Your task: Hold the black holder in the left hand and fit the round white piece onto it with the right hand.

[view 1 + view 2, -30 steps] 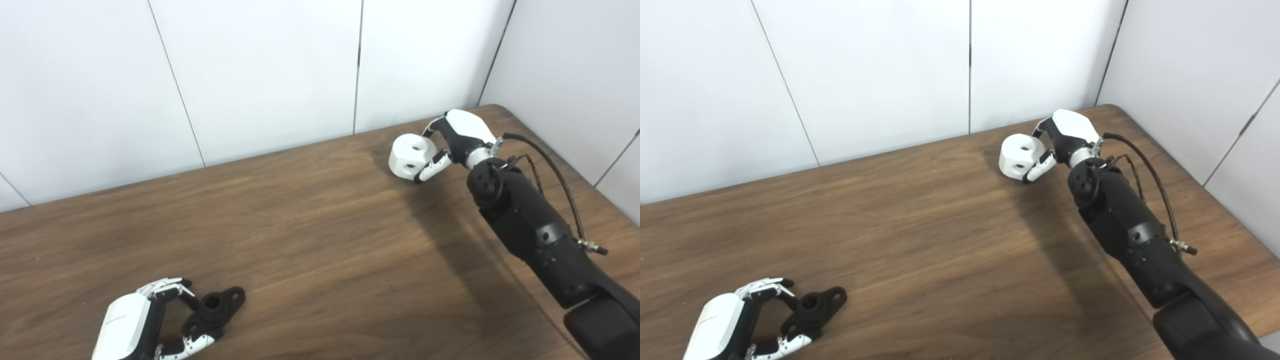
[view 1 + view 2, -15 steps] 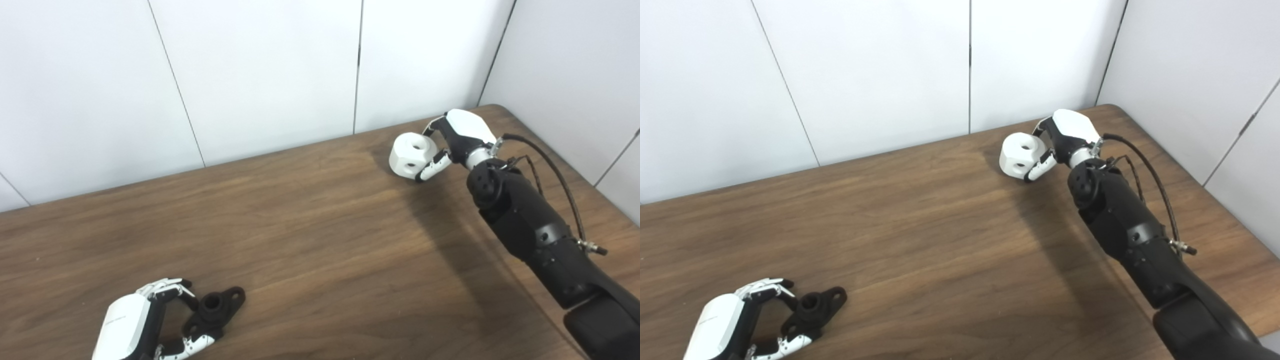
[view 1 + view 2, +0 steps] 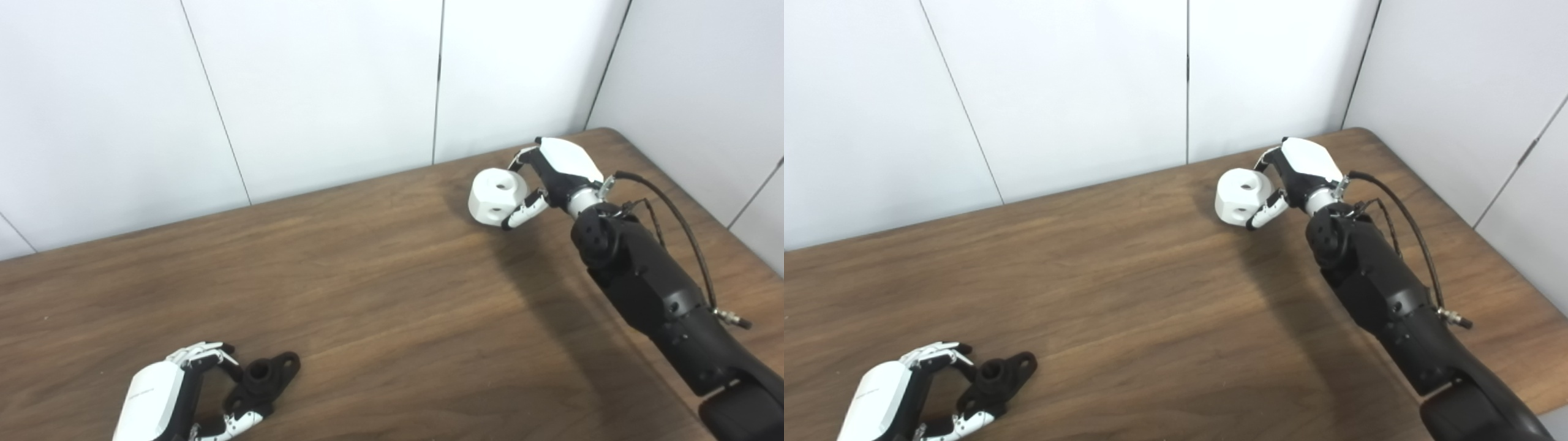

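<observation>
- White wall panels fill the upper half of the frame; a brown wooden table fills the lower half, its far right corner at the upper right.
- Right hand sits in the upper right of the frame, at the end of a black arm that comes in from the lower right corner.
- Its fingers and thumb are closed around the white piece, gripping it from the right side.
- White piece is round and chunky, with one hole in its top face and smaller holes in its side wall; it is tilted slightly. Whether it touches the table or is just above it cannot be told.
- Dark shadow lies on the table below and to the left of the arm.
- Left hand is in the lower left corner, partly cut by the bottom edge, palm side toward the holder.
- Its fingers are curled around the left end of the holder, with fingertips above and below it; whether the grip is firm cannot be told.
- Holder is black, with a round socket in the middle and a flat ear pointing right; it lies on the table, well apart from the white piece.
</observation>
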Controlling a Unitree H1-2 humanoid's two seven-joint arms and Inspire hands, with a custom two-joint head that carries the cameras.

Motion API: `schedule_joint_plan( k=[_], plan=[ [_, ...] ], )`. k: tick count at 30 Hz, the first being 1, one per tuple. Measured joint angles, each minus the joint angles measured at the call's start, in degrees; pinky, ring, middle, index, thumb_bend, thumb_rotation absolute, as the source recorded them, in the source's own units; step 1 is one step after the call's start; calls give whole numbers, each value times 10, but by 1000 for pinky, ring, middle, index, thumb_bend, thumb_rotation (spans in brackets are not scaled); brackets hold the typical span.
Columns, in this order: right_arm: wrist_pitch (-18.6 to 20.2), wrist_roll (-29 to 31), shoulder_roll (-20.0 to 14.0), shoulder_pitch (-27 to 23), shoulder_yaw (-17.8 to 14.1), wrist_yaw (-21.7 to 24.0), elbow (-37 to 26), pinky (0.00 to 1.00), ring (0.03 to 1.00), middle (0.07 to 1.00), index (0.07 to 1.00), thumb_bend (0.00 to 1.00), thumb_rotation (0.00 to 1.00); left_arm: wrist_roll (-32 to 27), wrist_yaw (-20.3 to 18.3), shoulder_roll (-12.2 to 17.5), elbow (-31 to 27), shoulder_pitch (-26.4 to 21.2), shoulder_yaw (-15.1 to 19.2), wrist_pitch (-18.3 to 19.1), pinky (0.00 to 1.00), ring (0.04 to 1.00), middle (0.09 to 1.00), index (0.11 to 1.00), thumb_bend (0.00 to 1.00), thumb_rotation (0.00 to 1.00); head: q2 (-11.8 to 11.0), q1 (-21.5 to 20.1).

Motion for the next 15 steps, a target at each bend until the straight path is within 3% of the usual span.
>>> schedule_joint_plan(
  k=[7,15],
  plan=[
    [-1,-2,0,12,3,31,-61,1000,985,836,484,522,141,2,0,-2,0,0,-2,2,842,804,749,485,520,43,0,25],
    [15,-23,0,20,29,109,-172,1000,979,838,485,522,142,18,0,-9,-5,4,-7,10,851,809,752,485,521,44,4,63]
  ],
)
